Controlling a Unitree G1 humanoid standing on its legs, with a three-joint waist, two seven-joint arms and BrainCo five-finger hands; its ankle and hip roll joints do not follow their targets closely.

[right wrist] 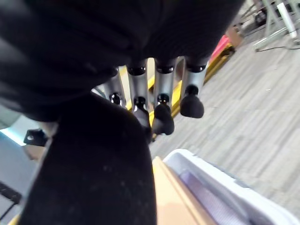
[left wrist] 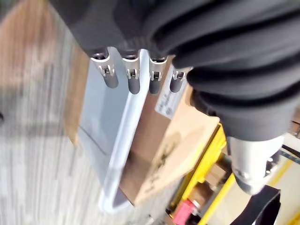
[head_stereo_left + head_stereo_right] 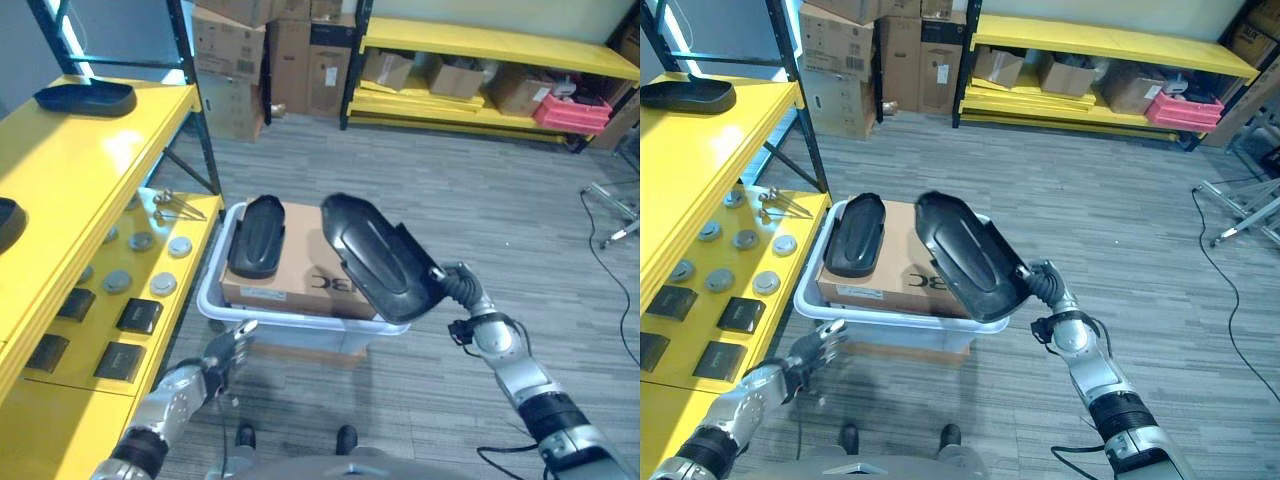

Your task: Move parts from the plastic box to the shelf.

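Fingers (image 1: 161, 117) of the right hand (image 3: 455, 283) curl round a black part (image 3: 375, 255).

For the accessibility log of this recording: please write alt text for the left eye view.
The right hand holds a large black part lifted over a plastic box on the floor, where a second black part lies on a cardboard box. The left hand, fingers straight, hovers near the box's rim beside the yellow shelf.
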